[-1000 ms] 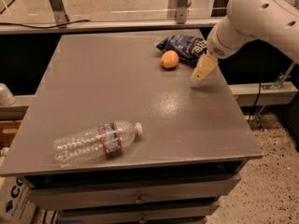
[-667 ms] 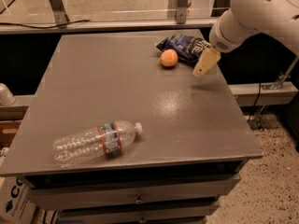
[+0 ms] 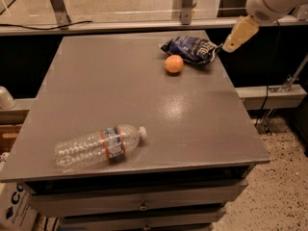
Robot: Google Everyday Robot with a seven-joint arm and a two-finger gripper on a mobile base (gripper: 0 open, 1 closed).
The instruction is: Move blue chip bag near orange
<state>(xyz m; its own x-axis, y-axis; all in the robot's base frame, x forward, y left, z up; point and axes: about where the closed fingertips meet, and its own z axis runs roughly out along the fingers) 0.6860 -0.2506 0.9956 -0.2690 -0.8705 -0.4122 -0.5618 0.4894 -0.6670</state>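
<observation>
The blue chip bag lies crumpled at the far right of the grey table, its white lettering facing up. The orange sits on the table just in front of the bag's left part, close to it or touching it. My gripper hangs in the air at the upper right, just past the table's right edge, to the right of the bag and apart from it. It holds nothing.
A clear plastic water bottle lies on its side at the table's front left. A rail with metal posts runs behind the table. Drawers sit below the front edge.
My gripper has risen and moved right, from over the table near the bag to past the table's right edge. The orange has moved slightly toward the front; the bottle has not moved.
</observation>
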